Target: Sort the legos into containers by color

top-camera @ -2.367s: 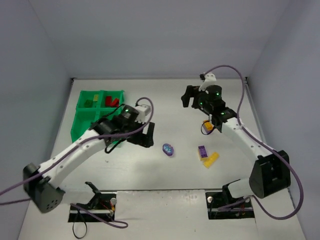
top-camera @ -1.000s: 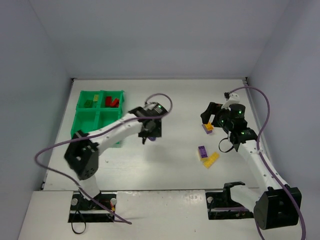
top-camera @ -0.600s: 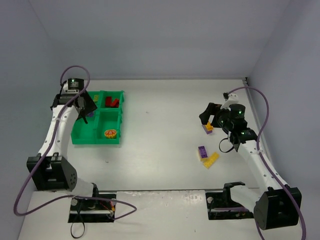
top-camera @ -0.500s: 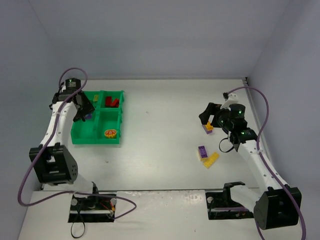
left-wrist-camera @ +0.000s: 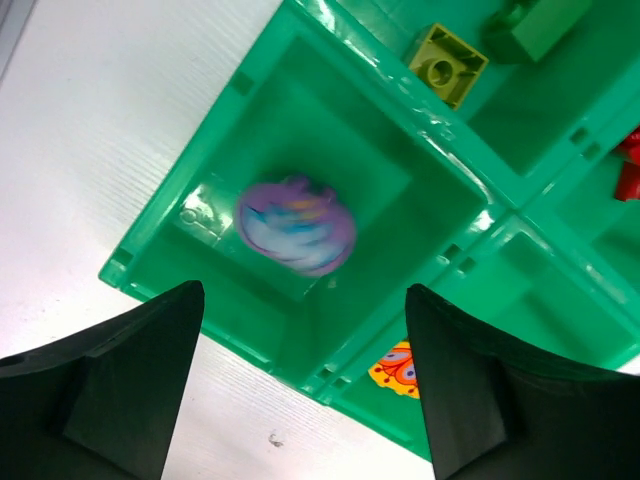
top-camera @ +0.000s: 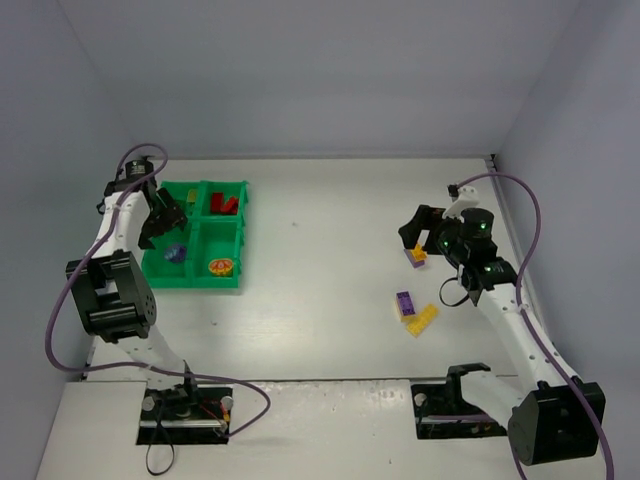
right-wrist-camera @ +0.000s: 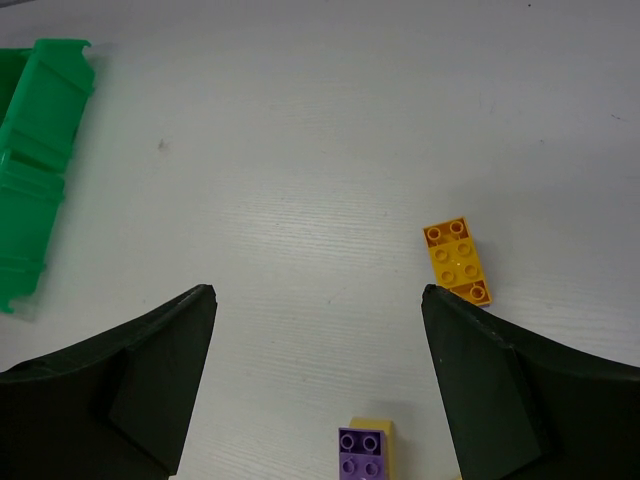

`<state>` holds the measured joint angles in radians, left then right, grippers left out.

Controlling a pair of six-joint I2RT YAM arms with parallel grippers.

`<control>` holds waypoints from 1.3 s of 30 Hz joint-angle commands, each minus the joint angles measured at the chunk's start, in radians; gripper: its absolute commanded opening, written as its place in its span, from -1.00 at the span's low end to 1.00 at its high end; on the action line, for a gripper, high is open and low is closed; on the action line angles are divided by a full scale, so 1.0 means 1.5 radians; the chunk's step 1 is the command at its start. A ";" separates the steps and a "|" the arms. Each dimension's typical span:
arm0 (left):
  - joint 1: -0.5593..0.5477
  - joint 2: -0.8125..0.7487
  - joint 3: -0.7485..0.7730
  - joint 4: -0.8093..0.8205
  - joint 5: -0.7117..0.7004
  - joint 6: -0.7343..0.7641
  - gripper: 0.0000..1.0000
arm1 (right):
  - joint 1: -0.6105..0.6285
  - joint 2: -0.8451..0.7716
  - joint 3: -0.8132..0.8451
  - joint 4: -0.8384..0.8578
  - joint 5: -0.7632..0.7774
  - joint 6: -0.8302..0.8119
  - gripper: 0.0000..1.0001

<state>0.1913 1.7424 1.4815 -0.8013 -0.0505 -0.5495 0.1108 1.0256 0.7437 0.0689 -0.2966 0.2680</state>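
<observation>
Blurred purple oval piece (left-wrist-camera: 296, 225) in tray compartment (left-wrist-camera: 180, 190)

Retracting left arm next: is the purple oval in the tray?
In: purple oval lies inside a tray compartment, beneath the open left gripper.

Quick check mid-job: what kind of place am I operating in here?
Likely a lab test cell, not a home: bare grey walls box in a white table holding a green sorting tray and loose bricks.

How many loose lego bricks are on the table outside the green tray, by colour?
Orange rectangular plastic brick: 1
Small purple square plastic brick: 1
Long yellow plastic brick: 1
Total: 5, counting two stacked under others
</observation>
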 commanded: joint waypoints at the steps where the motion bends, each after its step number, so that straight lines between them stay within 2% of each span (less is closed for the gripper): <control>1: -0.004 -0.045 0.033 0.000 0.019 0.008 0.52 | -0.002 -0.007 0.006 0.034 -0.002 -0.004 0.61; 6: -0.010 -0.069 0.039 -0.017 0.022 0.015 0.56 | -0.003 -0.001 0.013 0.030 -0.001 0.000 0.61; 9: -0.063 -0.103 0.038 -0.018 0.025 0.023 0.56 | -0.002 -0.004 0.017 0.025 0.006 0.003 0.61; 13: -0.244 -0.120 0.060 -0.037 0.034 0.006 0.56 | -0.003 -0.003 0.037 0.007 0.015 0.015 0.61; 14: -0.329 -0.116 0.067 -0.035 0.034 -0.003 0.56 | -0.004 -0.002 0.042 -0.002 0.018 0.017 0.61; 16: -0.412 -0.099 0.077 -0.015 0.034 -0.034 0.56 | -0.013 -0.001 0.050 -0.010 0.022 0.024 0.61; 17: -0.483 -0.089 0.082 -0.007 0.034 -0.047 0.56 | -0.018 -0.001 0.058 -0.019 0.023 0.026 0.61; 19: -0.546 -0.056 0.106 0.020 0.062 -0.082 0.56 | -0.030 0.000 0.065 -0.033 0.039 0.034 0.61; 20: -0.599 -0.044 0.116 0.030 0.066 -0.091 0.56 | -0.049 0.004 0.073 -0.047 0.046 0.044 0.59; 24: -0.696 0.021 0.182 0.046 0.074 -0.107 0.56 | -0.095 0.021 0.087 -0.119 0.062 0.058 0.43; 31: -0.800 0.165 0.316 0.028 0.065 -0.184 0.56 | -0.120 0.005 0.071 -0.175 0.120 0.084 0.43; 39: -0.852 0.311 0.447 0.000 0.072 -0.270 0.56 | -0.165 0.001 0.062 -0.201 0.153 0.121 0.46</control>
<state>-1.0676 2.1986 2.0556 -0.7734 0.0635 -0.8772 -0.1188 1.0447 0.8337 -0.2344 -0.1062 0.4133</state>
